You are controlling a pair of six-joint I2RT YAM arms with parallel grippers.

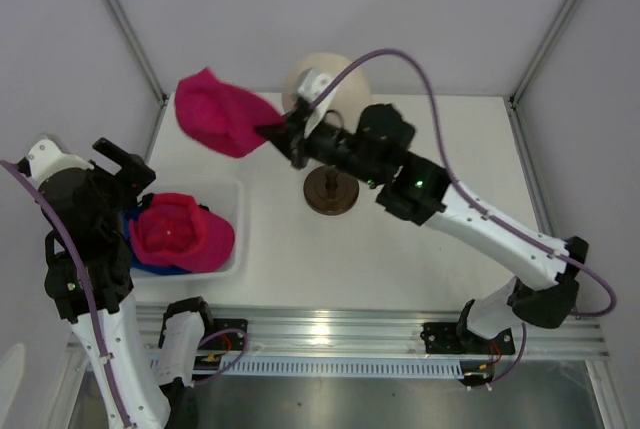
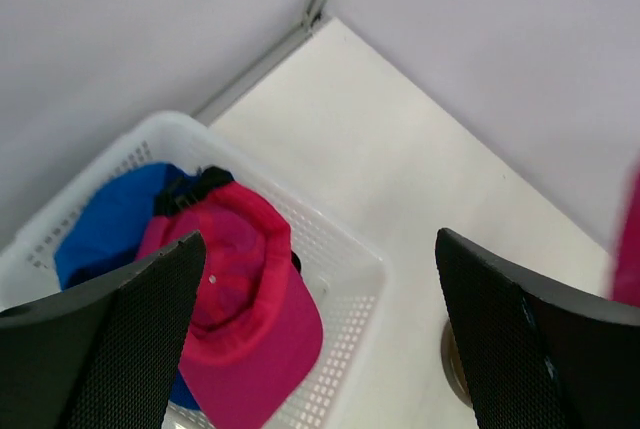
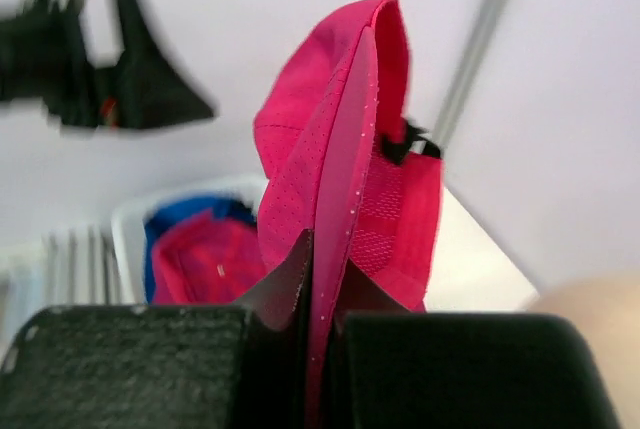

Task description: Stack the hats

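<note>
The right gripper (image 1: 277, 135) is pressed together on the edge of a magenta cap (image 1: 215, 112). The cap hangs in the air beyond its fingertips, above the worktop (image 1: 400, 259). Close beside this gripper stands the mannequin head (image 1: 330, 74) on its brown stand (image 1: 333, 192). The left gripper (image 2: 318, 249) is spread wide and holds nothing. Below it is the white basket (image 2: 372, 271), where a second magenta cap (image 2: 250, 299) rests on top of a blue cap (image 2: 105, 224) and touches it.

Table (image 1: 300, 259): mesh basket (image 1: 237, 234) left, brown stand (image 1: 332, 194) centre.
</note>
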